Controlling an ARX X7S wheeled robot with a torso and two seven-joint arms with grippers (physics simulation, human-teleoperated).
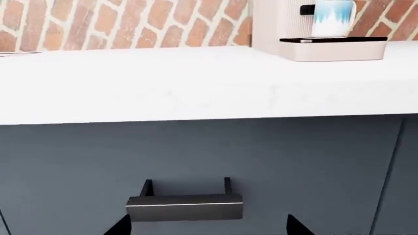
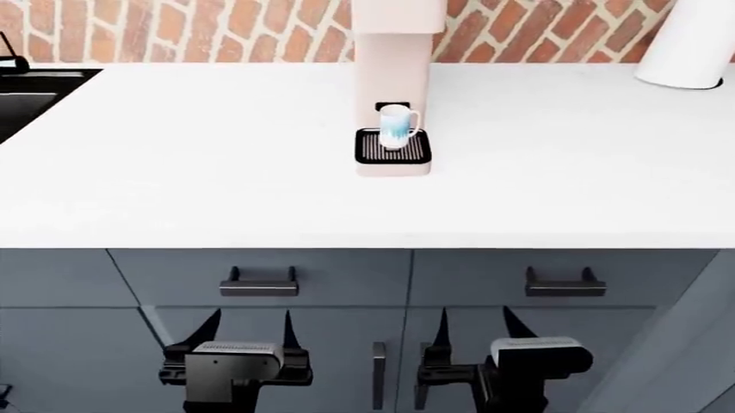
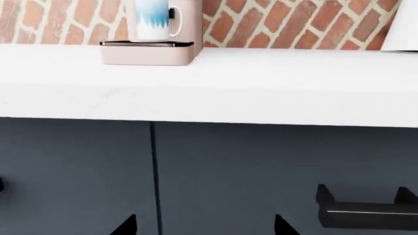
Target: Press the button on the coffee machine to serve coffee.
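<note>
A white counter point(image 2: 172, 172) ran across the head view, backed by a brick wall point(image 2: 206, 30), with dark grey drawers point(image 2: 344, 280) beneath it. The coffee machine point(image 2: 397, 60) stood near the middle of the counter at the back, against the wall, well apart from both arms. A white cylinder point(image 2: 689, 43) stood on the counter at the far right, and a dark sink point(image 2: 34, 90) lay at the far left. Both grippers hung low before the drawers, below the counter edge; the left gripper point(image 2: 247, 331) and the right gripper point(image 2: 473, 327) each had their fingers spread wide, holding nothing. Two drawer handles point(image 2: 260, 286) showed above them. A white mug point(image 2: 398, 126) with blue markings sat on the machine's drip tray point(image 2: 393, 148).
</note>
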